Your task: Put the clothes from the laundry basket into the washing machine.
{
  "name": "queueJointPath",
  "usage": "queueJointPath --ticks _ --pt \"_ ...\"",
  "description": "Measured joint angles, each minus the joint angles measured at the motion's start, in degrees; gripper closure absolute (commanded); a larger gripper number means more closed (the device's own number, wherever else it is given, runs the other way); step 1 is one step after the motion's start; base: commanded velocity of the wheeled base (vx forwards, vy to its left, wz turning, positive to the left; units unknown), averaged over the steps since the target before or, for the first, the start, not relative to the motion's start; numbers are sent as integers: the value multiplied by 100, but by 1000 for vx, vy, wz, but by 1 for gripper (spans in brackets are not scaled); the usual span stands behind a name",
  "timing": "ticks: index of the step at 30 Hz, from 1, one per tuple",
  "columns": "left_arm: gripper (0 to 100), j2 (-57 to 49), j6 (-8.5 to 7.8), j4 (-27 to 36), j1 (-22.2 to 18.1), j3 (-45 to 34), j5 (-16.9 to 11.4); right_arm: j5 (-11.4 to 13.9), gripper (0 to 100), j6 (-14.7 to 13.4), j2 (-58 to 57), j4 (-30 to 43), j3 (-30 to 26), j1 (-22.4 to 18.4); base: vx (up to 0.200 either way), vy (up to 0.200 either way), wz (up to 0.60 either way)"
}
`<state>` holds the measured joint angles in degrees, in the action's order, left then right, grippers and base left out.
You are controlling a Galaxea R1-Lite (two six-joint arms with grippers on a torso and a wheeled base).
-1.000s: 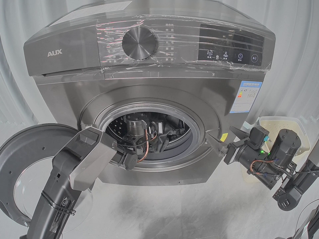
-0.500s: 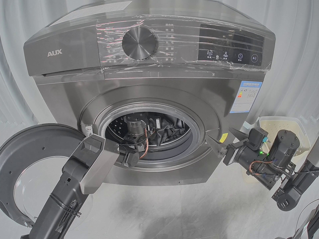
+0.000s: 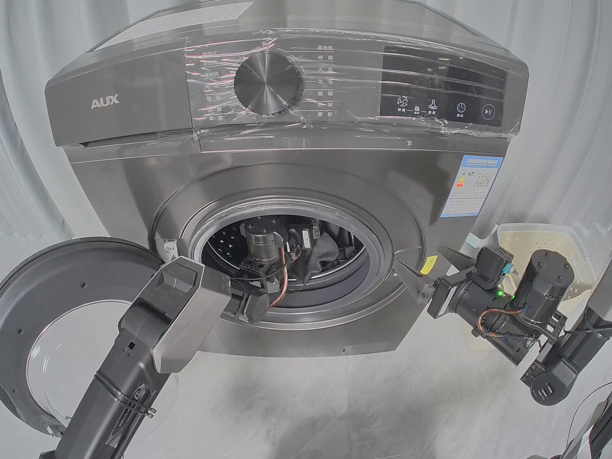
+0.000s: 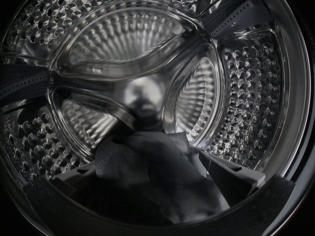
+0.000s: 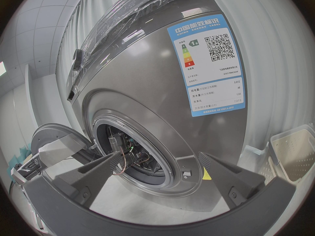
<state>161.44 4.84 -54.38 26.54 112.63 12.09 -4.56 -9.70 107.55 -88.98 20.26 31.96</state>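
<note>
A lab's staged laundry corner: washing machine (panel film-wrapped), white curtains all round, tiled ceiling.

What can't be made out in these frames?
- Laundry basket contents: in the head view the right arm covers most of it; in the right wrist view the picture's edge cuts it off.
- Drum floor: in the left wrist view the dark garment lies over it.
- Garment count: the dark folds merge, so one piece or several cannot be told.
</note>
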Motion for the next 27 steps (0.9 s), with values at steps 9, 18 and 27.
queueJointPath --ticks 9,18,27 --pt "0 -758 24 16 193 -1792 -72 -1 0 7 -13 0 5 1 0 0 0" --pt "0 -1482 -9 -13 413 -2933 -444 -4 0 13 -40 0 0 1 0 0 0" --pt "100 -1235 -132 82 413 -2669 -564 0 0 11 -41 0 2 0 0 0 0"
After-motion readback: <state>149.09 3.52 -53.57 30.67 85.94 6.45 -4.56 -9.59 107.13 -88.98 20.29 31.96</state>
